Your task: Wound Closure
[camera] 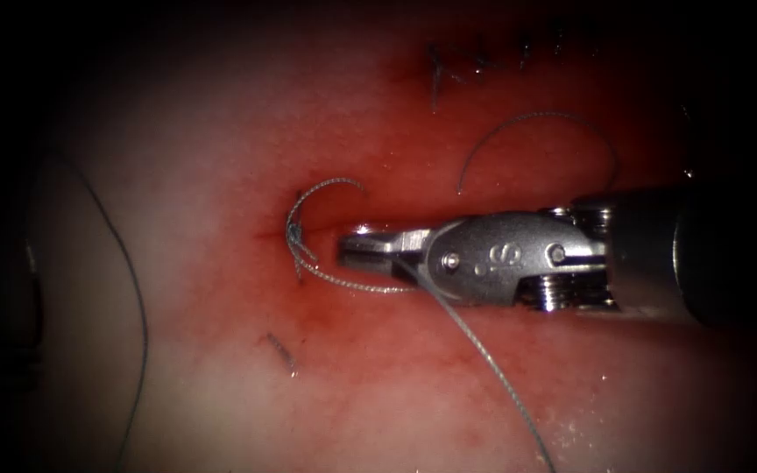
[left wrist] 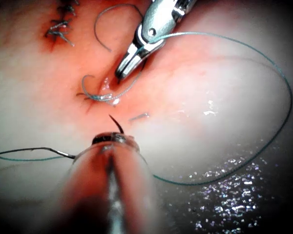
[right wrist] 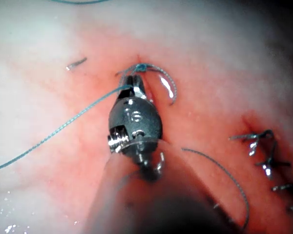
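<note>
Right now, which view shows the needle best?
The left wrist view: the needle is held in the left tool, its dark tip rising free of the tissue, thread trailing. The endoscope and right wrist views show the right tool by the knot instead.

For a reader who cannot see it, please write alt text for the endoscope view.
The right arm's tool comes in from the right with its jaws shut on the thread, tips beside a small knot on the red-stained tissue. A loose curl of thread lies above the tool, and finished stitches sit higher up.
</note>
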Tool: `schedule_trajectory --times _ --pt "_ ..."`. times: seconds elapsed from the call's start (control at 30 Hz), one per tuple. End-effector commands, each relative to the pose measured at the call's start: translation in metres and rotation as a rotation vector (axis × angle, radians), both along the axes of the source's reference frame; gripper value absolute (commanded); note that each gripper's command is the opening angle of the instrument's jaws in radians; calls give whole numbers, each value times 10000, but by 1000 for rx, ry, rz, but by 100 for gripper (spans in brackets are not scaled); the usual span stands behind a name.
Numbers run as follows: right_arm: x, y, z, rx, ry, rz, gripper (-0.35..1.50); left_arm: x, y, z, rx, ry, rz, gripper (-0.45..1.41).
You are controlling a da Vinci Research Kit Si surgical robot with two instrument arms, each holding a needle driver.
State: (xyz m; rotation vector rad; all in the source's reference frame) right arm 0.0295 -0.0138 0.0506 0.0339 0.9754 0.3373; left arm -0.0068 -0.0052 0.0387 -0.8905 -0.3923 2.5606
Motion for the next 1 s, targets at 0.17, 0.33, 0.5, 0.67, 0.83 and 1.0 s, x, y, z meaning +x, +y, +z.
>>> schedule_trajectory --times 0.17,0.33,0.5,0.67,0.83,1.0 --pt "3 -6 3 5 -20 -9 -35 -6 -1 6 -4 -1 5 -45" --pt "2 -14 -4 10 -23 -23 -35 -6 -1 6 -4 -1 5 -45" --pt "-3 -41 -25 16 -16 -69 -35 -6 -2 5 -4 -1 5 -45" --pt "-13 -82 -61 25 -25 -131 -35 -6 -2 5 -4 -1 5 -45" --pt "-20 -117 -93 31 -37 -180 -35 -8 -2 6 -4 0 3 -45" --pt "-21 -141 -113 46 -56 -226 -35 -9 -3 6 -2 -3 3 -45"
